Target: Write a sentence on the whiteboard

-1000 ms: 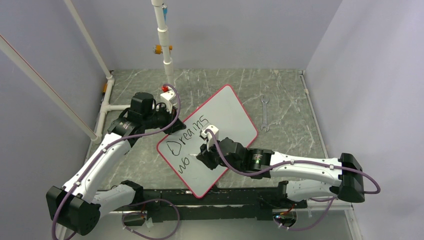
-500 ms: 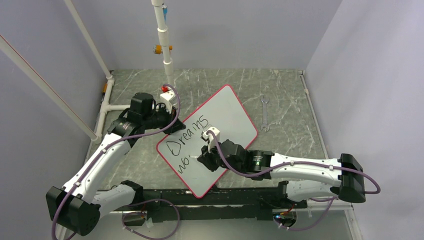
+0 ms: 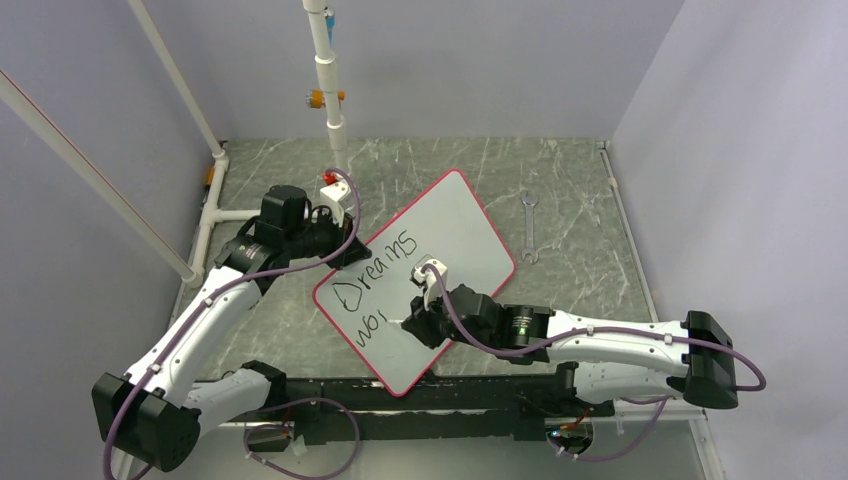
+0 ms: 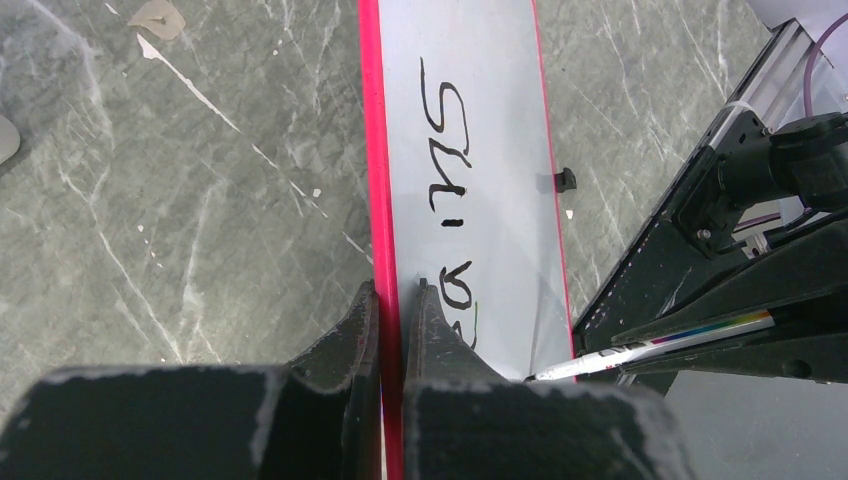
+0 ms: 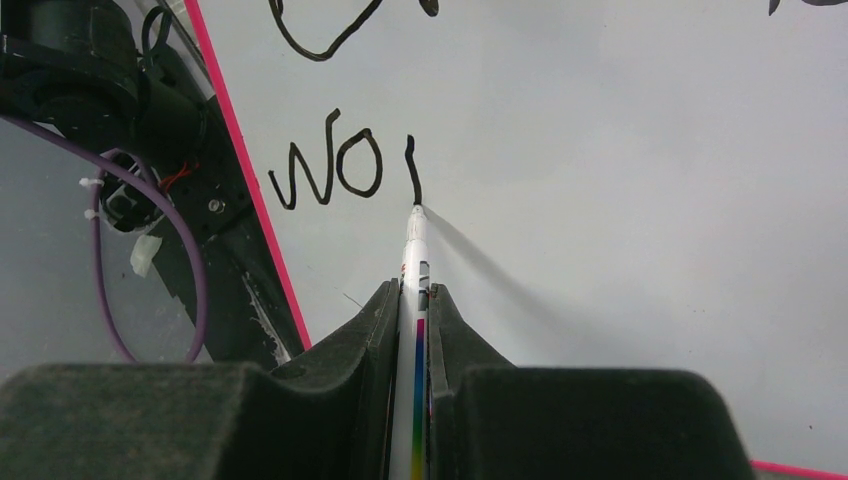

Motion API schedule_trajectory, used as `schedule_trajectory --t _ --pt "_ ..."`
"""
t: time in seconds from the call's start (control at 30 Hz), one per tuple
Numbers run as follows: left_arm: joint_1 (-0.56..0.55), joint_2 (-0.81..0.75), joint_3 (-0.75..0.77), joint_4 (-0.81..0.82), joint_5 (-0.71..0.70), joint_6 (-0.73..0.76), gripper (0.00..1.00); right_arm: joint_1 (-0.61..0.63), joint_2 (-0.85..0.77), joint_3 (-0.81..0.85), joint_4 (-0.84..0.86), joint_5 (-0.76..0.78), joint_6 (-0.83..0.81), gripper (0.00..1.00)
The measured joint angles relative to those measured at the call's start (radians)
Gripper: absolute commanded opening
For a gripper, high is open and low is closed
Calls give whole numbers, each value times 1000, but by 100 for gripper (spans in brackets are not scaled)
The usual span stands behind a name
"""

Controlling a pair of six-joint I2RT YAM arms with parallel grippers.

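Right wrist: marker [image 5: 414, 250] tip on whiteboard [image 5: 620, 150], beside sentence [image 5: 338, 165] "wo".

- whiteboard [image 3: 460, 215]: big white board with rounded corners and a thin red rim, turned diagonal. I've got its rim pinched in my left gripper [image 4: 392, 310], and the board runs straight ahead of those fingers.
- The same board fills the view under my right gripper [image 5: 415, 320], with its red edge off to the left.
- sentence [image 3: 383, 268]: black handwriting, unfinished. "Dreams" is on top, "wo" plus one short stroke is below. The stroke ends at the marker [image 5: 413, 260] tip, just ahead of the right gripper.
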Motion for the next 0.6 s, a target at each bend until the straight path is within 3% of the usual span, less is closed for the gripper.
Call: schedule_trajectory --t 0.6 --pt "0 0 0 0 0 0 0 1 42 63 -24 8 -14 0"
